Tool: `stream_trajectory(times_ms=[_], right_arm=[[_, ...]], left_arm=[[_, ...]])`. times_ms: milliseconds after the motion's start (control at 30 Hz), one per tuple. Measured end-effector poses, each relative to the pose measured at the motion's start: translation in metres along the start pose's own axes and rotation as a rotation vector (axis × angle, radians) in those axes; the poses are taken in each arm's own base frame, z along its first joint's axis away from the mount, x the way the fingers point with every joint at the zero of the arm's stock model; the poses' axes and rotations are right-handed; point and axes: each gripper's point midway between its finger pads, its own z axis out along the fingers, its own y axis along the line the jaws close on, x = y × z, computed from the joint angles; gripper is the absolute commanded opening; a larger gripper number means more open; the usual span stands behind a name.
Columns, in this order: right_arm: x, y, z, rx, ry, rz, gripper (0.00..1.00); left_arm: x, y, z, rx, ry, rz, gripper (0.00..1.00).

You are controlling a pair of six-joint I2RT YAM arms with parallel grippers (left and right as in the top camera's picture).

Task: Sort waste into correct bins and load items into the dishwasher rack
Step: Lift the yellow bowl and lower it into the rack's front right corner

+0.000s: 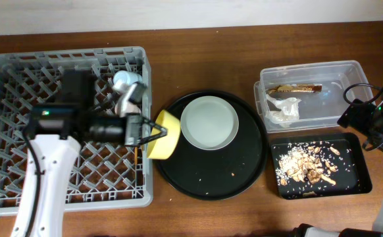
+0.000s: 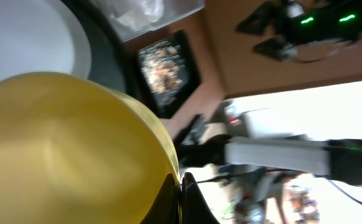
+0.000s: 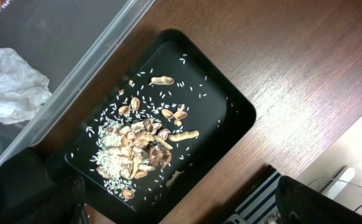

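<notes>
Two arms stood at the wooden table (image 1: 204,52), one on each side. The left gripper (image 1: 153,131) had its jaws pressed together on the rim of the yellow bowl (image 1: 164,135). It held the bowl tipped up on edge, over the right border of the dishwasher rack (image 1: 20,85) where that border meets the left rim of the round black tray (image 1: 244,178). In the left wrist view the bowl's yellow wall filled the lower left of the picture, with two dark fingertips at its edge.

The pale plate (image 1: 208,122) lay flat on the round tray, just right of the bowl. Whether the two touched could not be told. Inside the rack, near its upper right corner, sat the light blue cup (image 1: 127,80), with the pink cup (image 1: 126,103) just below it.

On the right, the clear tub (image 1: 349,69) held the crumpled tissue (image 1: 283,110) and the shiny wrapper (image 1: 301,88). In front of it the small black tray (image 1: 356,187) carried the food scraps (image 1: 308,164), peanut shells and rice grains heaped towards its left half.

The right gripper (image 1: 355,117) hung at the right end of the tub and the small tray. Its jaws were spread wide and held nothing.
</notes>
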Motion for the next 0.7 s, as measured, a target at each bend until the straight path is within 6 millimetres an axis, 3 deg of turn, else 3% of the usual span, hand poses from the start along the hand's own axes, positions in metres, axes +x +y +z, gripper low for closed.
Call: stream_trajectory(times_ms=[467,700], right_arm=[[0.000,0.000,0.000,0.000,0.000,0.000,0.99],[0.000,0.000,0.000,0.000,0.000,0.000,0.99]], left_arm=[[0.029,0.103,-0.046,0.107,-0.347,-0.208,0.00],[0.031,0.131,-0.056,0.116,-0.423,-0.256,0.00]])
